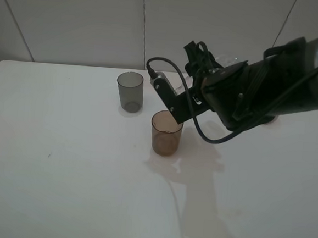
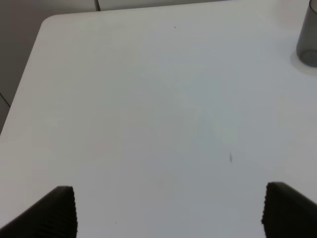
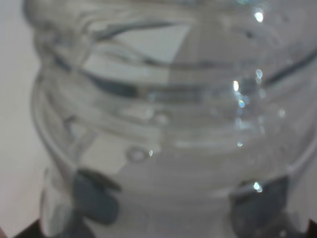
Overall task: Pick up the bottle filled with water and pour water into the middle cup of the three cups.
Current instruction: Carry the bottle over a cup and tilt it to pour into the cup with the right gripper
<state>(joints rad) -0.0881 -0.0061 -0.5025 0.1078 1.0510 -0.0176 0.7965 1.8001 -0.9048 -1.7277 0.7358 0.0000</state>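
Note:
My right gripper [image 1: 200, 55] is shut on the clear bottle [image 3: 163, 124], which fills the right wrist view with its ribbed neck and water drops inside. The dark fingers [image 3: 94, 201] press its sides. In the exterior view the arm hides most of the bottle; the gripper hangs behind and to the right of the amber-brown middle cup [image 1: 165, 132], higher than its rim. The smoky grey cup [image 1: 130, 91] stands to the back left and also shows in the left wrist view [image 2: 308, 39]. The mauve-pink cup is hidden behind my right arm. My left gripper [image 2: 173, 213] is open and empty over the white table.
The white table [image 1: 62, 161] has a wall right behind it. A faint wet-looking sheen [image 1: 163, 164] lies just in front of the amber cup. My right arm [image 1: 271, 89] crosses the right half of the table.

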